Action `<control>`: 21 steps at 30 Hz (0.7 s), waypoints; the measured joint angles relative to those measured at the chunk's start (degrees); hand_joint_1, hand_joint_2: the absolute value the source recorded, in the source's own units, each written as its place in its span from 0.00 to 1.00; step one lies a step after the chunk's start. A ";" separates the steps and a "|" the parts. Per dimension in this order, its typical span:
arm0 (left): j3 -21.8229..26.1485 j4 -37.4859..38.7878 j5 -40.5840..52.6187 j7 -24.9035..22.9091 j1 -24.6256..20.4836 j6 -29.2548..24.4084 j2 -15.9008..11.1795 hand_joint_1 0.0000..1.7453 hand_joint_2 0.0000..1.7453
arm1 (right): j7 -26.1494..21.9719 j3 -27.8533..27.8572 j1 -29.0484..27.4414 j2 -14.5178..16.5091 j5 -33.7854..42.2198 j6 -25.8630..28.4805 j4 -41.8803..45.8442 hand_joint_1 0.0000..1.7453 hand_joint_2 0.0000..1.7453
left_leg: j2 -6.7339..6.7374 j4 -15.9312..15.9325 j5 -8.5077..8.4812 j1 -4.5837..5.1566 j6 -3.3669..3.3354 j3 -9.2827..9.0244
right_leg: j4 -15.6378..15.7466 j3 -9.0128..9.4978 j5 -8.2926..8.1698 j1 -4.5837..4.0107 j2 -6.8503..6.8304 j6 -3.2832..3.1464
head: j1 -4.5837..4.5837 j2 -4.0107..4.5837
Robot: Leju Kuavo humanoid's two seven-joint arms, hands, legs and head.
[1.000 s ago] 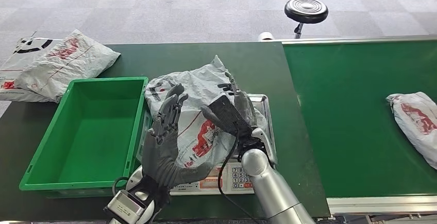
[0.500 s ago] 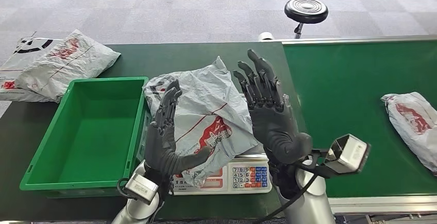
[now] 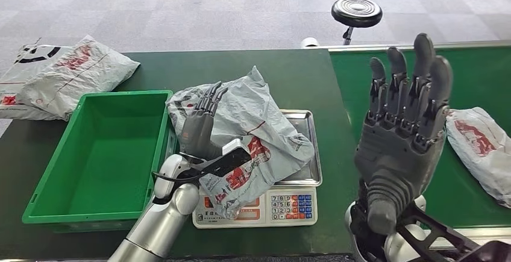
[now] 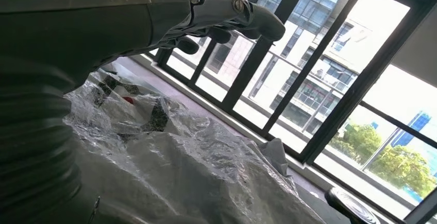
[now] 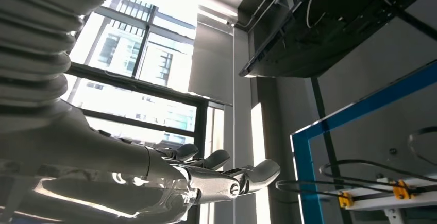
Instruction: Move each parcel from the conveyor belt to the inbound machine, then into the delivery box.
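Observation:
A crumpled grey parcel (image 3: 256, 132) with red print lies on the steel pan of the inbound machine (image 3: 304, 144), hanging over its front. My left hand (image 3: 202, 123) lies against the parcel's left side with its fingers straight, gripping nothing. In the left wrist view its fingers (image 4: 232, 13) stretch out above the crinkled parcel (image 4: 180, 167). My right hand (image 3: 407, 123) is raised high over the conveyor's left edge, fingers spread and empty; the right wrist view shows it (image 5: 216, 177) against windows. A second parcel (image 3: 482, 150) lies on the green conveyor belt (image 3: 398, 93) at far right. The green delivery box (image 3: 144, 165) stands empty left of the machine.
Two more grey parcels (image 3: 63, 75) lie at the table's back left corner. The machine's keypad (image 3: 292, 205) faces the front edge. A black stool (image 3: 357, 12) stands on the floor behind the conveyor.
My right hand has lifted off the parcel and swung right and up, toward the camera. My left hand has moved in against the parcel's left side, and the parcel has settled lower on the pan.

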State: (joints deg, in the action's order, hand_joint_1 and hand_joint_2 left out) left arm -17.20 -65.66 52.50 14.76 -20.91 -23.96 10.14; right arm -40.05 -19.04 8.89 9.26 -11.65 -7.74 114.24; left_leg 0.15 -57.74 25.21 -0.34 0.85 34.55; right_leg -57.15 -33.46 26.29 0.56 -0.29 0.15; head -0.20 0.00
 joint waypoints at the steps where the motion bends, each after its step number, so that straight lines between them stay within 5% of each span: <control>1: 0.10 0.61 0.20 -0.12 -0.29 0.03 0.05 0.00 1.00 | 0.01 -0.04 -0.01 -0.10 -0.05 0.14 0.27 0.00 1.00 | 0.00 0.00 0.00 0.00 0.00 0.00 | 0.00 -0.01 0.00 0.00 0.00 0.00 | 0.00 0.00; 8: 0.59 10.49 7.08 -2.35 -5.79 3.51 1.11 0.00 1.00 | 0.08 -2.76 0.05 -1.63 -1.64 5.26 0.60 0.00 1.00 | -0.08 0.00 0.00 0.00 0.00 0.02 | 0.01 0.01 0.01 0.00 -0.04 0.02 | 0.00 0.00; 9: 0.59 12.09 7.70 -2.17 -6.57 4.42 1.34 0.10 1.00 | 0.08 -3.08 0.07 -1.85 -1.70 5.63 0.55 0.00 1.00 | -0.07 0.00 0.00 0.00 -0.01 0.02 | 0.01 0.01 0.01 0.00 -0.04 0.02 | 0.01 0.00; 12: 0.59 15.85 8.37 -1.55 -8.16 6.10 1.92 0.85 1.00 | 0.08 -3.78 0.11 -2.40 -1.70 6.16 0.41 0.00 1.00 | -0.07 0.00 -0.01 0.00 -0.01 0.02 | 0.00 0.01 0.00 0.00 -0.03 0.02 | 0.01 0.00; 13: 0.59 16.67 8.39 -1.35 -8.50 6.48 2.07 1.00 1.00 | 0.08 -3.90 0.13 -2.52 -1.72 6.30 0.37 0.00 1.00 | -0.07 0.00 -0.01 0.00 -0.01 0.02 | 0.00 0.01 0.00 0.00 -0.03 0.02 | 0.00 0.00; 21: 0.54 21.82 7.83 2.81 -11.18 11.41 2.99 1.00 1.00 | 0.09 -4.07 0.47 -2.96 -2.75 7.17 -0.44 0.00 1.00 | -0.09 0.00 0.00 0.00 -0.01 0.04 | 0.00 0.01 0.00 0.00 -0.05 0.02 | 0.00 0.00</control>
State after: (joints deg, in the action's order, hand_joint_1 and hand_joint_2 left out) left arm -16.66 -43.84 60.33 17.57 -32.09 -12.55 13.13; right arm -39.96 -23.11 9.36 6.30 -14.40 -0.56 113.79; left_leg 0.06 -57.75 25.21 -0.34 0.84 34.59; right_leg -57.15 -33.46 26.29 0.56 -0.34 0.17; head -0.20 0.00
